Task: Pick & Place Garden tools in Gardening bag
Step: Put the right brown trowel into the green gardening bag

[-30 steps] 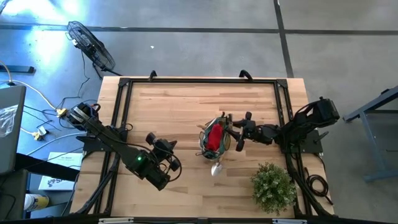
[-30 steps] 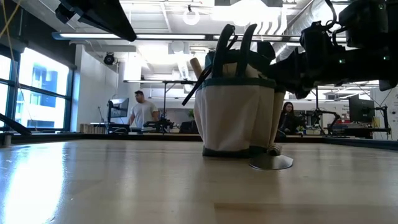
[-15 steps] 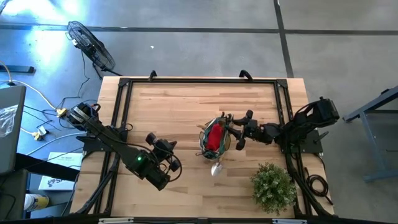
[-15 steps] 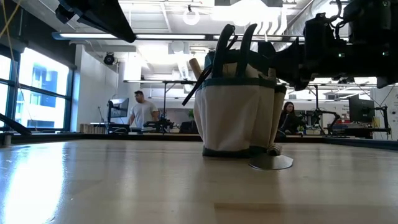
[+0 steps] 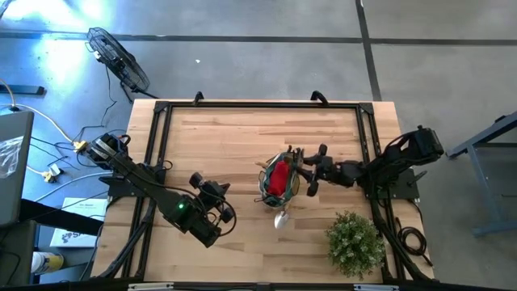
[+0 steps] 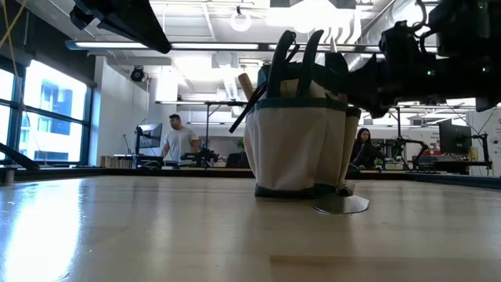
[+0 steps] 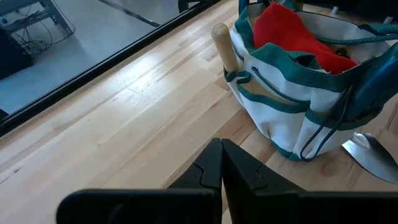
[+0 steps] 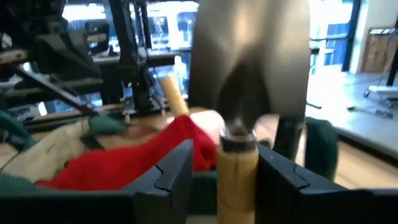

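Here the right gripper has a trowel between its two fingers, which bracket the pale wooden handle just below the metal collar; the jaws are narrowed around it, though whether they press or merely flank the handle I cannot tell. The blade stands above the fingers and the handle points down toward the gardening bag, which suggests the tool is being fed in handle-first so the wide blade stays clear of the rim. In the high view this gripper sits right at the bag's right edge.

The bag stands upright near the middle of the table, a pale round tote with green trim and two loop handles. A red fabric piece fills its mouth, and one wooden handle sticks up from a side pocket, held snug by the pocket band. A second silver blade lies flat on the wood just beside the bag's base, probably still waiting its turn.

Counted: one bag, one red piece, two trowel blades in sight, one further handle in the pocket.

The left gripper waits well apart from the bag with its fingers pressed together, empty. A potted plant stands near the right front corner.
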